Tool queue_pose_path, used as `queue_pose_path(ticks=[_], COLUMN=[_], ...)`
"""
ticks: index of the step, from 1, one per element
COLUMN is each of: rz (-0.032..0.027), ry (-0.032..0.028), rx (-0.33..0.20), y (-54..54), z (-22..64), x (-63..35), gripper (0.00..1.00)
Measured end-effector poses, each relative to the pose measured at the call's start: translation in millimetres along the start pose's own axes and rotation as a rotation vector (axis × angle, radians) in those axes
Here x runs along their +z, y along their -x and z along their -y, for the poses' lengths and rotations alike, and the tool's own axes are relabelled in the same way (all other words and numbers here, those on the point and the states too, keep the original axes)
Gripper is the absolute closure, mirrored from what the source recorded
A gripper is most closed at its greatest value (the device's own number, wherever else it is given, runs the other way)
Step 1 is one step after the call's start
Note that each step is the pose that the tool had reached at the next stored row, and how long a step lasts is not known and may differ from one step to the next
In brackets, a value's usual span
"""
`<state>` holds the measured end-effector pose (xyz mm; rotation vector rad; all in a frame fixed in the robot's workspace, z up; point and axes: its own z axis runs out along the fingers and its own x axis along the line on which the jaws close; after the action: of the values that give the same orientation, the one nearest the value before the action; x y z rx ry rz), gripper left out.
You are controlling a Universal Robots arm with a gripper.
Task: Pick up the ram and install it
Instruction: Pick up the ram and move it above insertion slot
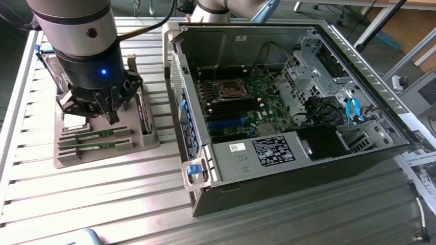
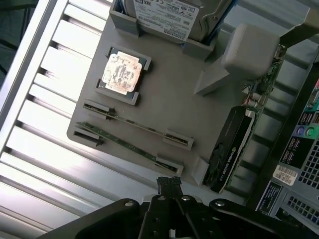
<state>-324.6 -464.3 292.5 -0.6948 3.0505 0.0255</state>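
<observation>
Hovering over the gray tray [image 1: 102,155] [image 2: 199,114], the gripper [image 1: 110,117] [image 2: 169,185] has its fingers pressed together and carries nothing. Below it the ram [image 1: 95,133] [image 2: 139,126] stands on edge in the tray's end clips, with a second ram [image 1: 95,145] [image 2: 124,145] parallel just beside it. Both sit untouched, and the fingertips hang near one end of the pair. Also on the tray are a CPU [image 1: 73,121] [image 2: 121,73] in a square pocket next to the ram, a hard drive [image 2: 167,15] beyond the CPU, and a graphics card [image 1: 144,115] [image 2: 232,149] standing along the side nearest the case [image 1: 272,173]. The case lies open on the slatted table [image 1: 81,204], to the exterior view's right of the tray, its motherboard [image 1: 238,99] exposed.
</observation>
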Motion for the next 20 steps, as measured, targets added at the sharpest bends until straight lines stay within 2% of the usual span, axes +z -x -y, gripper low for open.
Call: queue_pose_path(ticks=[20], rz=[-0.0134], ry=[-0.0199], rx=[-0.182], y=[0.0], z=[0.0], x=[0.4], gripper=[0.89])
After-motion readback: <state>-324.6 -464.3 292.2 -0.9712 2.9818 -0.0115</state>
